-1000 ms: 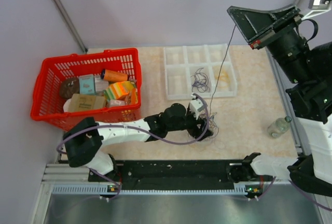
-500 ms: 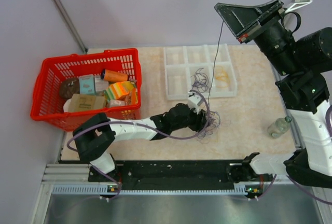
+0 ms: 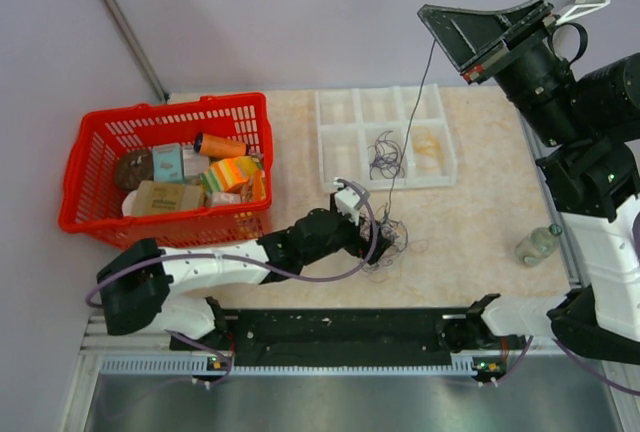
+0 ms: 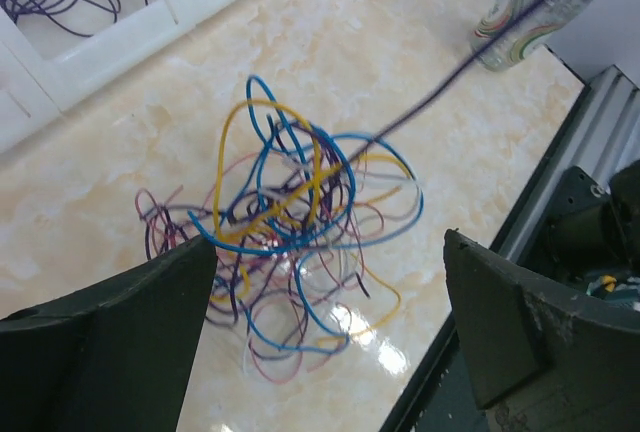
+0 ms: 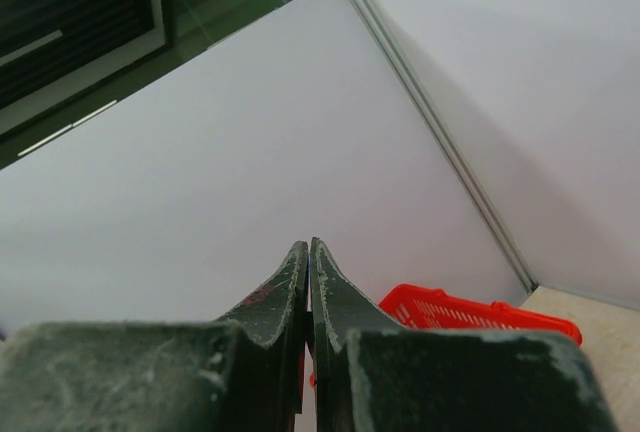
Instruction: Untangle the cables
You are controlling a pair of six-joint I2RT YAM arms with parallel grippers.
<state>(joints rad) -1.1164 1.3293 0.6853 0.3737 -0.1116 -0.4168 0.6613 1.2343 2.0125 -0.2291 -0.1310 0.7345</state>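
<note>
The cables (image 4: pixel 290 242) lie as a loose tangle of blue, yellow, purple and pink wires on the marble table, also seen from above (image 3: pixel 392 237). My left gripper (image 4: pixel 328 247) is open just above the tangle, with a finger on each side and nothing held; it shows in the top view (image 3: pixel 381 248). My right gripper (image 3: pixel 432 22) is raised high at the back right and shut on one thin purple wire (image 3: pixel 412 122) that runs taut down to the tangle. In the right wrist view the fingertips (image 5: pixel 308 245) are pressed together.
A white compartment tray (image 3: pixel 340 137) stands behind the tangle and holds a separate bunch of purple wires (image 3: pixel 385 157). A red basket (image 3: pixel 100 137) of groceries is at the left. A small bottle (image 3: pixel 538 244) stands at the right edge. The black rail (image 3: pixel 340 337) runs along the front.
My left arm has swung its elbow leftward and its gripper has moved a little to the left over the tangle. My right gripper has kept the wire at about the same height and holds it.
</note>
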